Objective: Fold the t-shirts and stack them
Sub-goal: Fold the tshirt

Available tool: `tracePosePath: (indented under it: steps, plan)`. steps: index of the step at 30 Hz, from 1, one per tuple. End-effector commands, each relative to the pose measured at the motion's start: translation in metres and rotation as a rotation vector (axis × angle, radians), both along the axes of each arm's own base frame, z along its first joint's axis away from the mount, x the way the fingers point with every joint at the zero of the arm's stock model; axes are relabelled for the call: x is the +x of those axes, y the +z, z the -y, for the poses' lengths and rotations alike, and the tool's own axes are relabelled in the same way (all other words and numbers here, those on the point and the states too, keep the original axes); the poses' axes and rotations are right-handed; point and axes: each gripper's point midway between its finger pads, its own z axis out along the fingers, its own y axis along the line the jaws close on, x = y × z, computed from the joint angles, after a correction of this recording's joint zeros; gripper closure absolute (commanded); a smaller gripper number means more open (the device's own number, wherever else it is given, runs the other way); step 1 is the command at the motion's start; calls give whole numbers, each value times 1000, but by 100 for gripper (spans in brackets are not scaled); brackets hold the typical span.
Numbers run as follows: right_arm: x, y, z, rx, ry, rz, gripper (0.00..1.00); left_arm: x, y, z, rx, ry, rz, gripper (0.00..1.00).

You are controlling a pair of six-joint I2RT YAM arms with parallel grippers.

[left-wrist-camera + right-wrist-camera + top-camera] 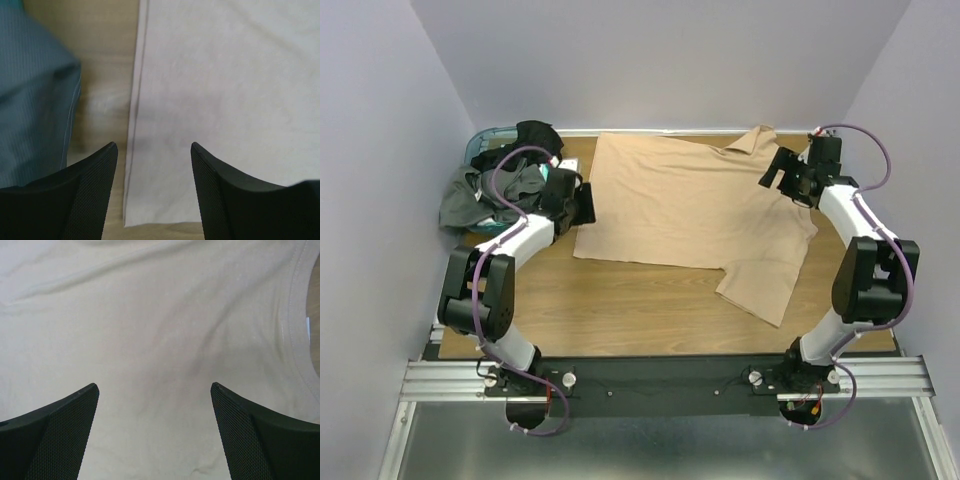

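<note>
A tan-beige t-shirt (690,205) lies spread flat on the wooden table, collar at the far right, one sleeve towards the near right. My left gripper (585,203) is open and empty over the shirt's left hem; the left wrist view shows that hem's near corner (131,220) between its fingers. My right gripper (772,172) is open and empty above the shirt near the collar; the right wrist view shows the cloth (150,340) and the neckline (295,320). Dark grey and black t-shirts (495,185) lie heaped in the basket at the far left.
A teal plastic basket (480,140) stands at the table's far left corner, behind my left arm; it shows blurred in the left wrist view (30,95). Lilac walls close in the left, back and right. Bare wood (620,310) lies in front of the shirt.
</note>
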Motion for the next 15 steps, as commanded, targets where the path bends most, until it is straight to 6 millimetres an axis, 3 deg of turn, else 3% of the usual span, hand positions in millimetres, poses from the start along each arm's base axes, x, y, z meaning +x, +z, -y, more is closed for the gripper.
tracePosePath:
  steps: [1, 2, 10, 15]
  plan:
    - [-21, -8, -11, 28, 25, -28, 1, -32, -28, -19, 20, 101, -48, 35]
    - [-25, -1, -11, 29, 28, -13, 1, -36, -30, -20, 14, 104, -49, 36]
    - [-57, -3, -12, 15, 26, -16, 1, -56, -49, -35, 25, 146, -87, 48]
    - [-65, -2, -11, 8, 23, -11, 1, -60, -58, -25, -21, 104, -107, 51]
